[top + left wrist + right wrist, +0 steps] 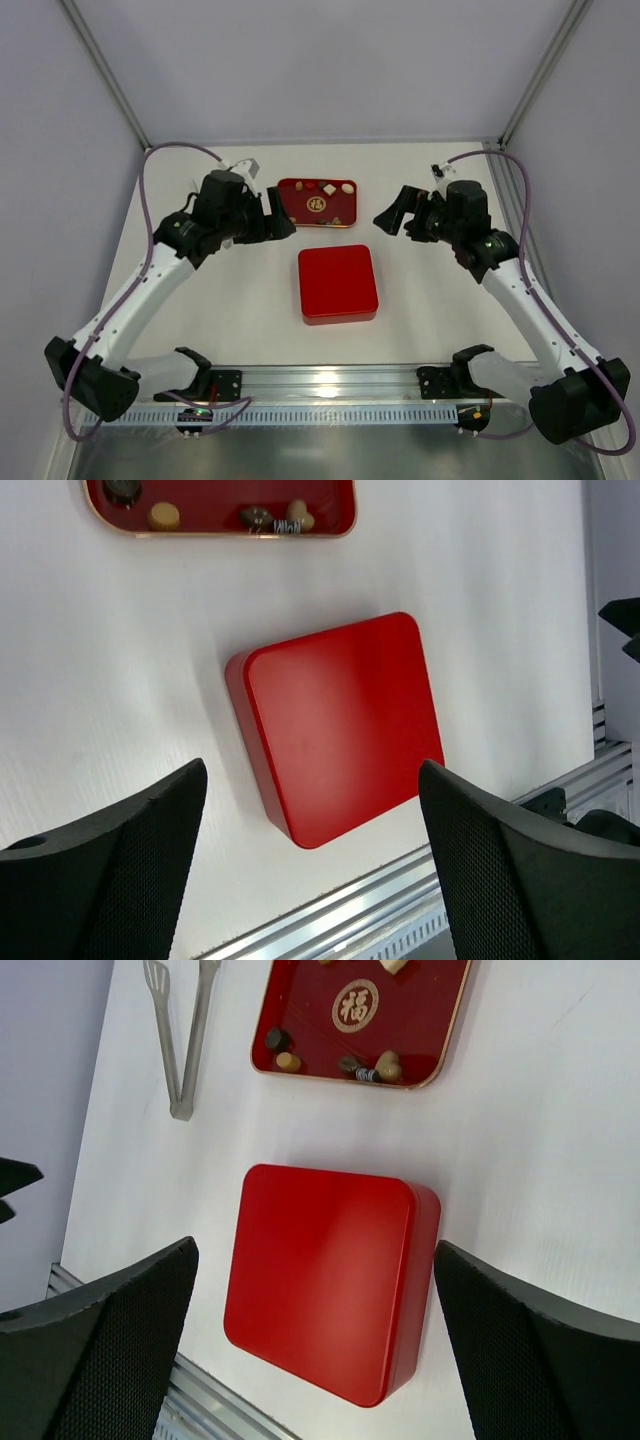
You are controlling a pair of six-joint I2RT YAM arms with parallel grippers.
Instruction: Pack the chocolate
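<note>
Left gripper [284, 216], right gripper [393, 212]: found both spread, empty. Reckoned chocolate [387, 1063] in far tray [430, 1020] tiny, light, crushable; best pinched gently across sides, one piece each.

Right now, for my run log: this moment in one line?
left gripper open; right gripper open; box closed; chocolates on tray; tongs beside tray

Robotics lab test cell, bare white tabletop [440, 330], plain pale grey enclosure walls [320, 60], slanting metal corner posts [107, 70], slotted aluminium mounting rail [330, 382], looping purple cable [143, 195].
</note>
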